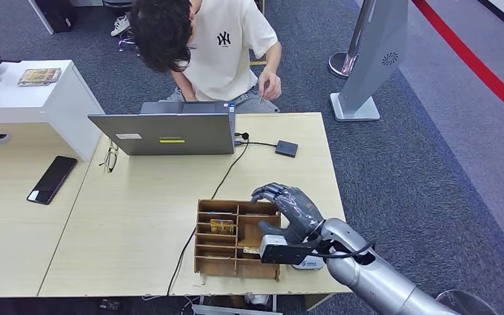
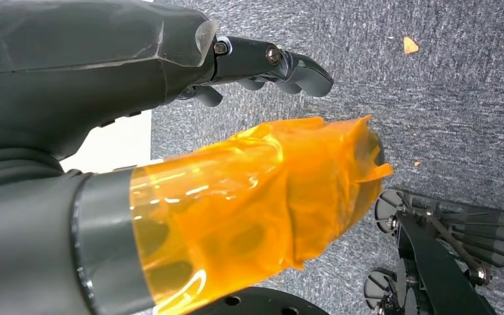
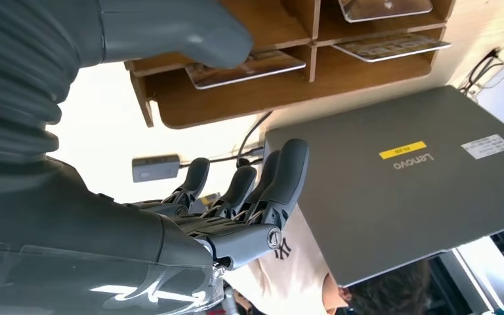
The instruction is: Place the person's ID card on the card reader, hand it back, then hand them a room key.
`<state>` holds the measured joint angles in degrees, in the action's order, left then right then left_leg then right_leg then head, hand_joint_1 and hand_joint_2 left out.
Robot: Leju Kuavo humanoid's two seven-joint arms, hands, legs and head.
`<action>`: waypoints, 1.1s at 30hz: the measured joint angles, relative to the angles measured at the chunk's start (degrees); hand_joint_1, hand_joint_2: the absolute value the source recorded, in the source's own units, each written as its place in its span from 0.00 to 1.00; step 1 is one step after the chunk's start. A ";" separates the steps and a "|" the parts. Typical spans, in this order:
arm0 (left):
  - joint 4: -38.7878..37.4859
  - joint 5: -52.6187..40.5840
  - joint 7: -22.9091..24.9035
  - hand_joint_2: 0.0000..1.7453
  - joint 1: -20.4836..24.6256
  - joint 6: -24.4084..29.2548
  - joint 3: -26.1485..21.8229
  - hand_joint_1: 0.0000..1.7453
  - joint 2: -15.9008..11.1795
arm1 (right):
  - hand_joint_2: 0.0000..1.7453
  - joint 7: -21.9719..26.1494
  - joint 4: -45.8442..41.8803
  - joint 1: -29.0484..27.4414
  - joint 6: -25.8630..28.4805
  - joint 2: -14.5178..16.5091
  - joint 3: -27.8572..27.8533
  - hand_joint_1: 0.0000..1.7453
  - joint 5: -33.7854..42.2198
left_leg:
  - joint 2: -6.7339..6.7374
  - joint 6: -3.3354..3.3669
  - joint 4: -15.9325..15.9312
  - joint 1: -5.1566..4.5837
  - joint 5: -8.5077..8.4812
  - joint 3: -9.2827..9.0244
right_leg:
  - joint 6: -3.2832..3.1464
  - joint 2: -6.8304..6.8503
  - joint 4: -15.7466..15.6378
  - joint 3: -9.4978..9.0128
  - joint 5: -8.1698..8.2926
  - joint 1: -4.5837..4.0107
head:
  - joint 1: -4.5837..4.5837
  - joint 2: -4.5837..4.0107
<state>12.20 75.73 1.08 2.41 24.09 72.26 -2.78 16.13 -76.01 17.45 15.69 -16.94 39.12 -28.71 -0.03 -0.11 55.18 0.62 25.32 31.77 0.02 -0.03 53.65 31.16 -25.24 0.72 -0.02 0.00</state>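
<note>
The right robot hand (image 1: 287, 209) is positioned over the right-hand end of the wooden organiser (image 1: 236, 237), above its upper right compartments. Its fingers (image 3: 282, 180) are spread and slightly curved, and nothing is held. In the right wrist view the thumb (image 3: 197, 36) is seen near a card (image 3: 246, 65) lying flat in one compartment; contact cannot be confirmed. Further cards (image 3: 390, 46) are seen in adjacent compartments. Which of them is the room key cannot be told, and no ID card can be made out.

The organiser is placed at the near edge of the surface (image 1: 138, 216). A small dark reader (image 1: 286, 148) is located near the far right part of the surface, connected by a cable (image 1: 226, 177), well apart from the organiser. An open laptop (image 1: 170, 131) is set at the far edge, with glasses (image 1: 109, 158) just beside its left corner. A phone (image 1: 52, 179) lies on the adjoining surface to the left.

A person (image 1: 203, 46) is seated behind the laptop, head bowed.

The left robot hand (image 2: 262, 62) hangs above the carpet (image 2: 446, 98); its fingers are curled loosely, apart, with nothing held. Orange film (image 2: 256, 203) is wrapped around its thumb.
</note>
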 joint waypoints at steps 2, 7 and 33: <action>0.00 0.00 0.03 0.00 0.00 0.00 0.00 0.00 0.00 | 1.00 -0.17 0.08 0.09 0.36 -0.01 0.00 0.38 -0.55 | 0.00 0.00 0.00 0.00 0.00 0.00 | 0.00 0.00 0.00 0.00 0.00 0.00 | 0.01 0.00; 0.00 0.02 0.03 0.00 0.00 -0.04 -0.05 0.00 0.00 | 1.00 -0.59 0.10 0.12 0.77 -0.05 0.00 0.40 -1.44 | 0.00 0.00 0.00 0.00 0.00 -0.01 | 0.00 0.00 0.00 0.01 0.00 0.00 | 0.01 0.00; -0.36 0.28 0.12 0.00 0.00 -0.96 -0.59 0.00 0.00 | 1.00 -2.68 -1.33 -0.75 -2.52 -2.84 0.90 0.42 -1.52 | 0.00 0.00 0.00 0.00 0.00 0.00 | 0.00 0.00 0.00 0.00 0.00 0.00 | 0.01 0.00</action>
<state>11.84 76.02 1.20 2.41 23.13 71.67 -2.78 13.44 -77.33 16.70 13.17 -19.77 40.02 -30.22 -0.03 -0.11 55.18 0.61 25.32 31.76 0.03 -0.03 53.65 31.17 -25.23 0.72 -0.02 0.00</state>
